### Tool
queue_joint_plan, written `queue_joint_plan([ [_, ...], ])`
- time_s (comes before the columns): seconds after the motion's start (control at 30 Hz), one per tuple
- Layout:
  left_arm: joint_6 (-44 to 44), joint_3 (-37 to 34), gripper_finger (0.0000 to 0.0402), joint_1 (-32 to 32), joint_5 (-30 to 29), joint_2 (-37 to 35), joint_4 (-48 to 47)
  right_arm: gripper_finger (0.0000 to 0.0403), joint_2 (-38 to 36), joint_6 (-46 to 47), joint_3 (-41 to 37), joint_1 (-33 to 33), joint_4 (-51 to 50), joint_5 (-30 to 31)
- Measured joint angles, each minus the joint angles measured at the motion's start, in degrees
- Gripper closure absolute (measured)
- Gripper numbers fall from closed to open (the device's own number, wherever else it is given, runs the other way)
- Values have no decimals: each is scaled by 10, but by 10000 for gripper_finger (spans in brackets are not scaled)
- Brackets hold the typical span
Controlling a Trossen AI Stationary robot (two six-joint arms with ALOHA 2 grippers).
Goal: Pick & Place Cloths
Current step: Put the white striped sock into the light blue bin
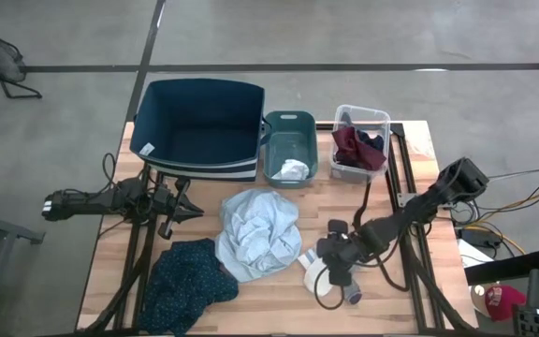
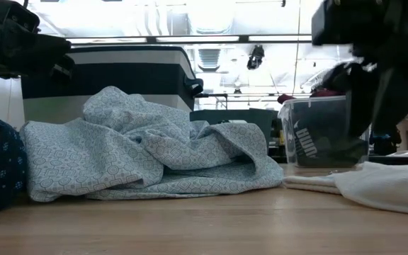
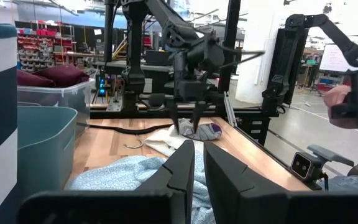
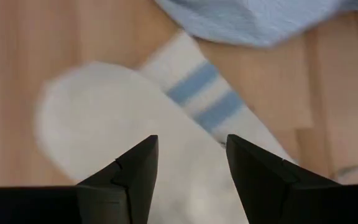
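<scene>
My right gripper (image 4: pixel 191 163) is open and hovers just above a white sock with pale blue stripes (image 4: pixel 185 106) that lies flat on the table (image 1: pixel 318 273), right of the pale blue-grey cloth (image 1: pixel 260 229). That cloth lies crumpled mid-table (image 2: pixel 154 149). The dark teal patterned cloth (image 1: pixel 190 281) is heaped at the near left. A white cloth (image 1: pixel 291 170) sits in the small teal bin (image 1: pixel 290 126). Maroon and dark navy cloths (image 1: pixel 356 148) fill the clear bin (image 1: pixel 363 115). My left gripper (image 1: pixel 190 211) waits shut above the table, left of the pale cloth.
A large navy bin (image 1: pixel 199 126) stands at the far left of the table. A small grey-purple piece (image 1: pixel 354 295) and a thin white loop (image 1: pixel 326 300) lie beside the sock. Cables run along the right edge. Bare wood shows between the bins and the cloths.
</scene>
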Motion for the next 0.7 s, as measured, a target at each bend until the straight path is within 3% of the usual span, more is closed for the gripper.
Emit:
queue_joint_plan([
  [0.4,0,0,362,0,0,0,0,208,1,26,-80,1,69,30],
  [0.7,0,0,362,0,0,0,0,245,1,36,-109,-8,123,40],
])
